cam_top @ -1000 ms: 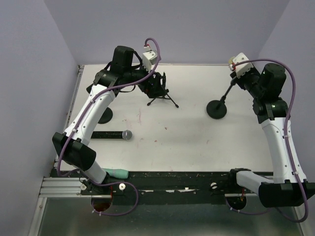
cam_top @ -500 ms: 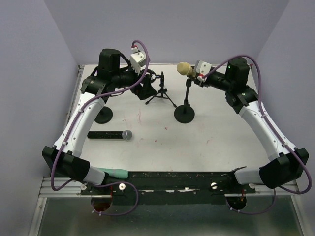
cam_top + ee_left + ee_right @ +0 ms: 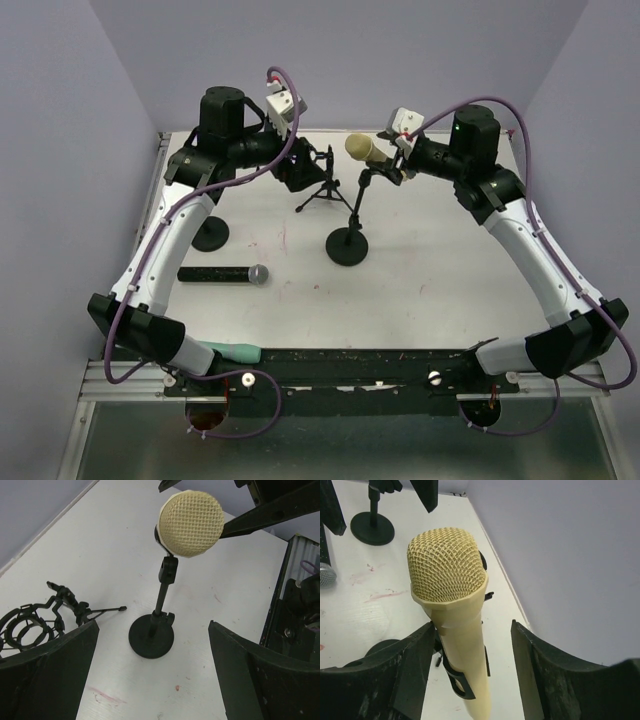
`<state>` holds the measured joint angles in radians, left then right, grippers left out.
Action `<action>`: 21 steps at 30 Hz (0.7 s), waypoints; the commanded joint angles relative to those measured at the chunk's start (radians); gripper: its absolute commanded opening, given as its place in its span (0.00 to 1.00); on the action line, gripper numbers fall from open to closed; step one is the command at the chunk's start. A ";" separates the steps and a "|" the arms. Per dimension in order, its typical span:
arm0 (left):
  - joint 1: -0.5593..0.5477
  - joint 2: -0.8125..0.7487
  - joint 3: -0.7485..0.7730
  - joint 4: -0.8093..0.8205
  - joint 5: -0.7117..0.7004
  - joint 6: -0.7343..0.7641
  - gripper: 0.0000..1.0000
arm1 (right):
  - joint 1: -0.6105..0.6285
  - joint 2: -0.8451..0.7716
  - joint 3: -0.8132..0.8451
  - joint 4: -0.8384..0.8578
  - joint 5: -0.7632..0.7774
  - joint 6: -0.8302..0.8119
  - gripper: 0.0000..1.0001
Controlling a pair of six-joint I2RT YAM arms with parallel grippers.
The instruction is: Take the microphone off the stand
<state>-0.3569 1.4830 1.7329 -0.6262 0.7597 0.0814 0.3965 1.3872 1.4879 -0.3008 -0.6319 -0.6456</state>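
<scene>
A cream microphone (image 3: pixel 360 148) sits in the clip of a black stand with a round base (image 3: pixel 347 247); the stand leans. My right gripper (image 3: pixel 386 165) is open around the microphone's body. In the right wrist view the microphone (image 3: pixel 452 595) stands between the fingers of my right gripper (image 3: pixel 472 624): the left finger (image 3: pixel 417 655) is against it and the right finger stands apart. My left gripper (image 3: pixel 300 175) is open and empty, just left of the microphone. In the left wrist view the microphone head (image 3: pixel 191 524) and the base (image 3: pixel 151 639) lie ahead of my left gripper (image 3: pixel 152 680).
A black tripod stand with a shock mount (image 3: pixel 325 190) stands beside the left gripper and shows in the left wrist view (image 3: pixel 30 625). A black microphone with a silver head (image 3: pixel 225 274) lies at the front left. A second round base (image 3: pixel 210 236) is at the left.
My right arm has swung left across the table, and the cream microphone and its stand have moved left with it to the middle. My left arm has shifted slightly.
</scene>
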 commanded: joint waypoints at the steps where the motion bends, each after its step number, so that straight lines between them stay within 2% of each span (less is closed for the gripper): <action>1: -0.039 0.040 0.062 -0.020 0.081 0.058 0.99 | 0.004 0.004 0.081 -0.167 0.021 0.032 0.72; 4: -0.057 0.054 0.056 -0.010 0.081 0.063 0.99 | 0.004 0.001 0.087 -0.222 0.000 0.027 0.75; 11: -0.076 0.027 0.004 0.058 0.066 0.026 0.97 | 0.004 -0.014 0.095 -0.385 -0.043 -0.118 0.81; 15: -0.082 -0.006 -0.053 0.102 0.056 0.020 0.96 | 0.004 -0.007 0.072 -0.368 -0.060 -0.118 0.81; 21: -0.083 0.011 -0.023 0.046 0.017 -0.009 0.99 | 0.004 0.056 0.095 -0.348 -0.020 -0.126 0.81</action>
<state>-0.4343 1.5085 1.6897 -0.5709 0.8036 0.1043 0.3977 1.3949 1.5589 -0.6331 -0.6628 -0.7525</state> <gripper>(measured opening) 0.987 0.810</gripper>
